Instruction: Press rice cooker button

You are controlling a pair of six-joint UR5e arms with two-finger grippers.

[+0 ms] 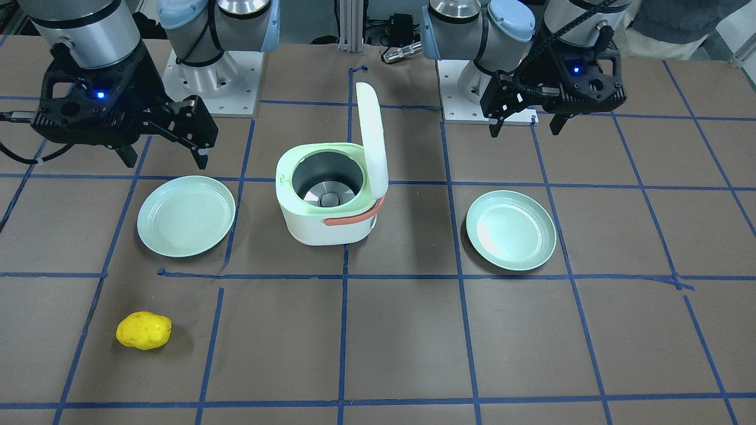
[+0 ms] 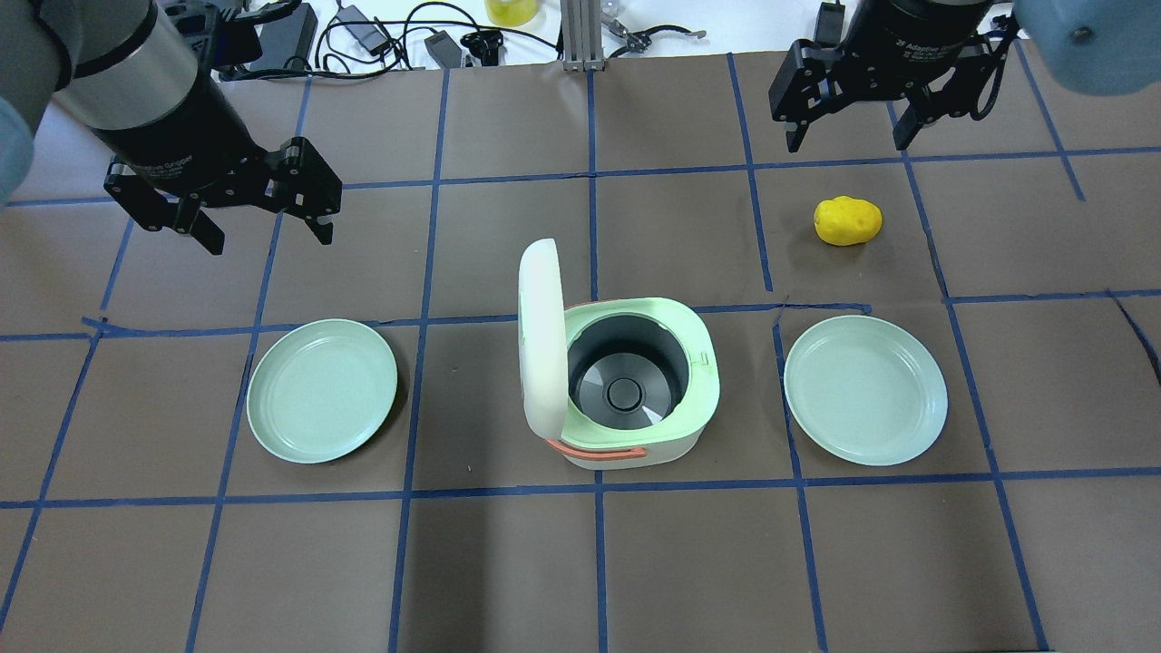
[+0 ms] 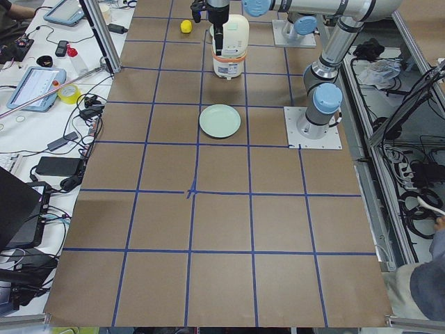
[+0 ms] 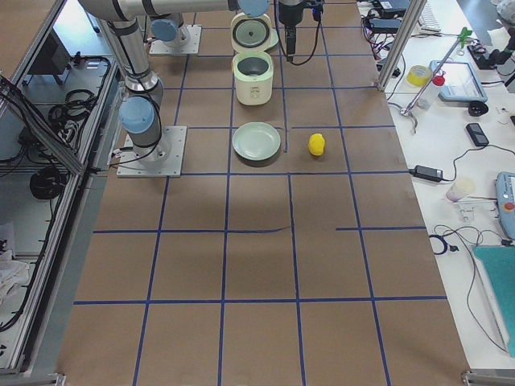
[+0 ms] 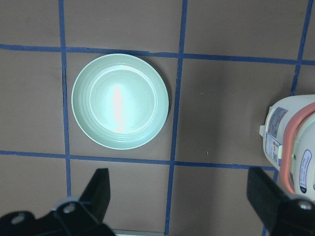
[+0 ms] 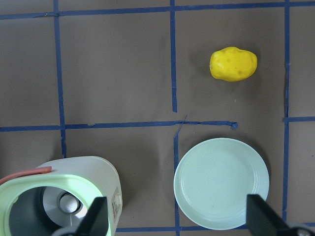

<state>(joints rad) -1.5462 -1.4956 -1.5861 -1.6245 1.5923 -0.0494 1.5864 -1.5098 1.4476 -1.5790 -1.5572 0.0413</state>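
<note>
The rice cooker stands mid-table, white with a light-green rim and an orange handle. Its lid stands open and upright and the inner pot is empty. It also shows in the front view, the left wrist view and the right wrist view. A small tab sits on the rim; I see no other button clearly. My left gripper hangs open and empty, high, left of the cooker. My right gripper hangs open and empty, high, on the cooker's right.
A pale green plate lies left of the cooker and another lies right of it. A yellow toy potato lies beyond the right plate. Blue tape lines grid the brown table.
</note>
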